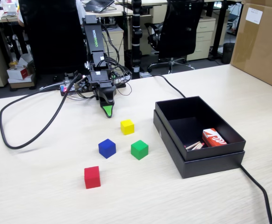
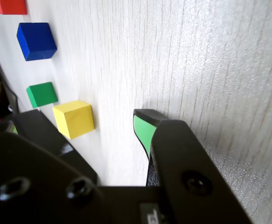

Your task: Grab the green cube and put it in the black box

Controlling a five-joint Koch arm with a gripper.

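The green cube [image 1: 139,149] sits on the pale wooden table, just left of the black box [image 1: 206,165] in the fixed view. In the wrist view the green cube [image 2: 41,94] lies beyond the yellow one, just clear of my jaw. My gripper [image 1: 108,111] points down at the table behind the cubes, a cube's width or two from the yellow one and farther from the green one. In the wrist view my gripper [image 2: 75,119] is open, with bare table in the gap. One green-padded fingertip [image 2: 143,128] shows clearly.
A yellow cube [image 1: 127,126], a blue cube [image 1: 107,148] and a red cube [image 1: 92,177] lie around the green one. The box holds a red-and-white packet [image 1: 214,137] and some sticks. A brown carton [image 1: 262,42] stands at back right. Black cables [image 1: 24,140] loop across the table.
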